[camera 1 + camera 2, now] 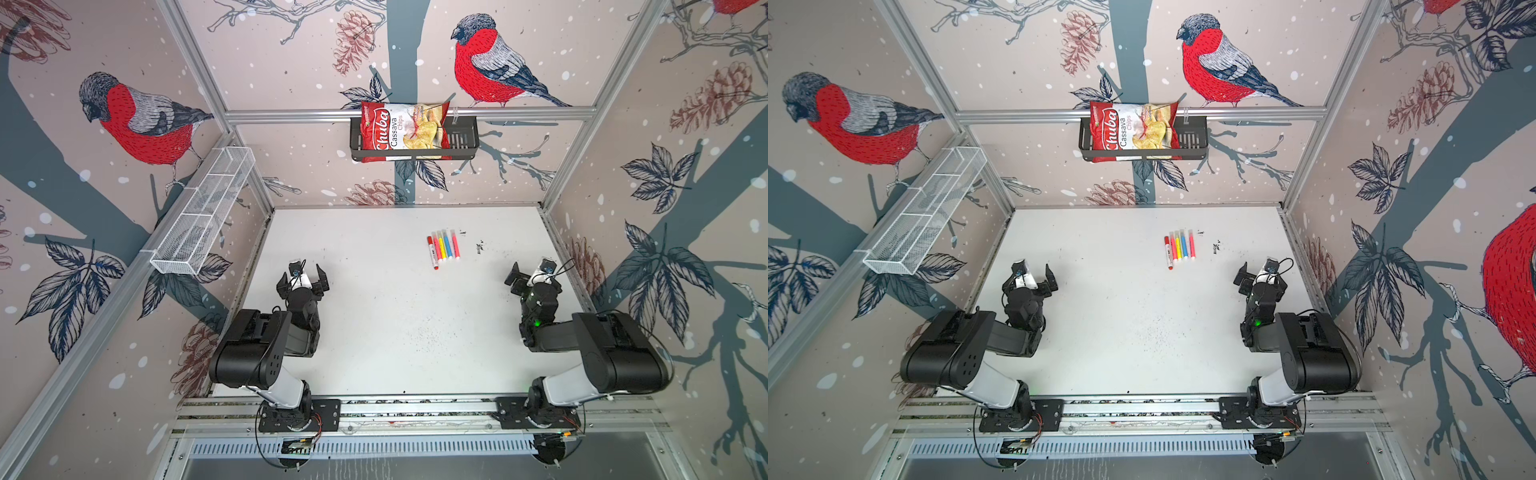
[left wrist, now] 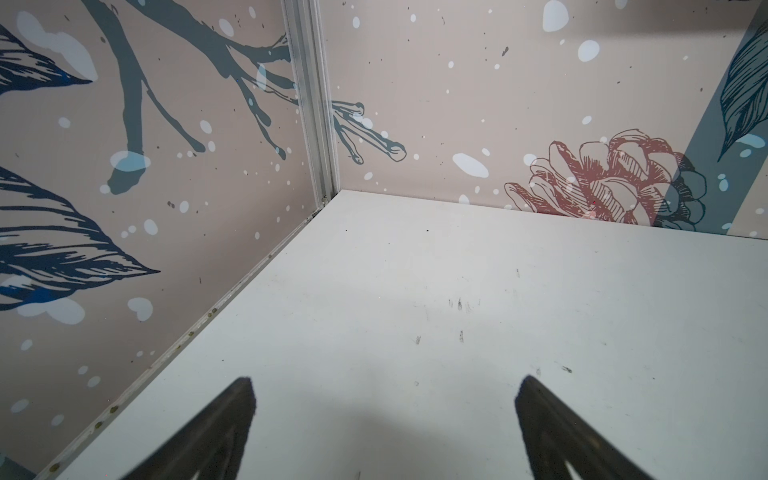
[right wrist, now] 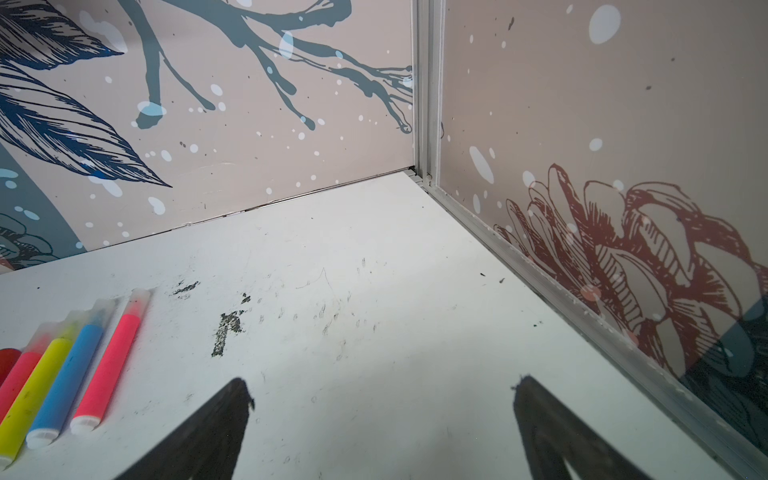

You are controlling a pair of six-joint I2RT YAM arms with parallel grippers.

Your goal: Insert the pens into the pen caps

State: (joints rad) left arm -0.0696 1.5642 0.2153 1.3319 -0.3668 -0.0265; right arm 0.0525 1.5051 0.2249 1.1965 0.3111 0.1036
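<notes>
Five pens (image 1: 443, 247) (image 1: 1179, 248) lie side by side on the white table (image 1: 374, 316), right of the middle towards the back. In the right wrist view I see the outer pink pen (image 3: 109, 365), the blue pen (image 3: 66, 382), the yellow pen (image 3: 35, 390) and another pink pen (image 3: 16, 380). A translucent pen cap (image 3: 139, 297) sits on the far end of each slim pen. The thicker white pen (image 1: 432, 253) wears a red cap (image 1: 429, 240). My left gripper (image 1: 303, 282) (image 1: 1030, 282) (image 2: 386, 382) and right gripper (image 1: 534, 278) (image 1: 1262, 279) (image 3: 382, 382) are open and empty, nearer than the pens.
A chips bag (image 1: 405, 131) fills a black basket (image 1: 461, 141) on the back wall. A white wire basket (image 1: 203, 216) hangs on the left wall. Dark scuff marks (image 1: 478, 248) (image 3: 226, 332) stain the table right of the pens. Walls enclose three sides.
</notes>
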